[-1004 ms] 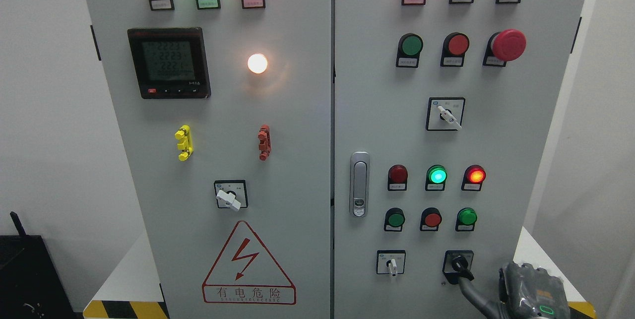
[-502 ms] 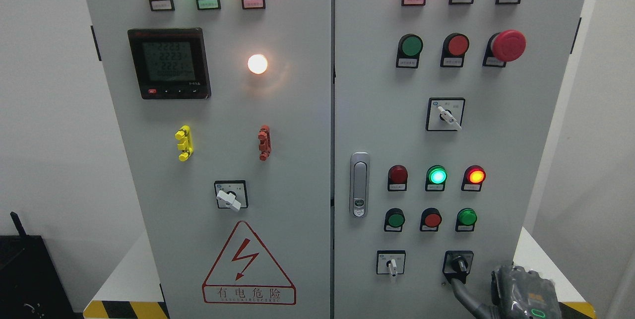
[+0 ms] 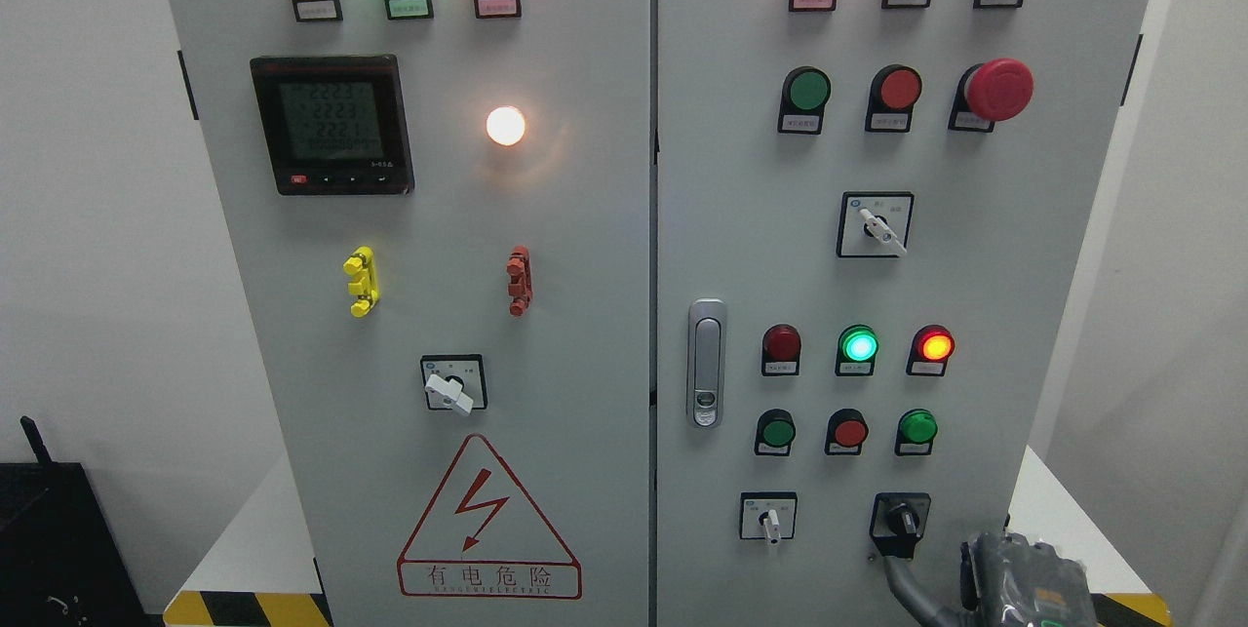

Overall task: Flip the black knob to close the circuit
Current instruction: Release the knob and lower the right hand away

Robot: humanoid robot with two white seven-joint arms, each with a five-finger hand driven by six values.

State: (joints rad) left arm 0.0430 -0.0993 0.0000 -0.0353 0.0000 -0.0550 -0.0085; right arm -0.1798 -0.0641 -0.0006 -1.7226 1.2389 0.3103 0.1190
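Observation:
The black knob [image 3: 902, 519] sits on its black plate at the bottom right of the right cabinet door [image 3: 975, 276], its handle about vertical. My right hand [image 3: 1009, 580] shows at the lower right edge, mostly cut off by the picture's bottom. One dark finger [image 3: 905, 580] reaches up and to the left. Its tip ends just under the knob's plate and stays off the knob. The hand holds nothing. My left arm is out of view.
A white-handled selector [image 3: 770, 520] sits left of the knob, with green and red push buttons [image 3: 849, 431] and lit lamps above. A silver door latch [image 3: 706, 364] is at the door's left edge. A red mushroom stop button [image 3: 999, 89] juts out higher up.
My right hand has sunk lower and a little left, and its finger has come off the knob. The knob's handle has gone from tilted toward the lower right to about vertical.

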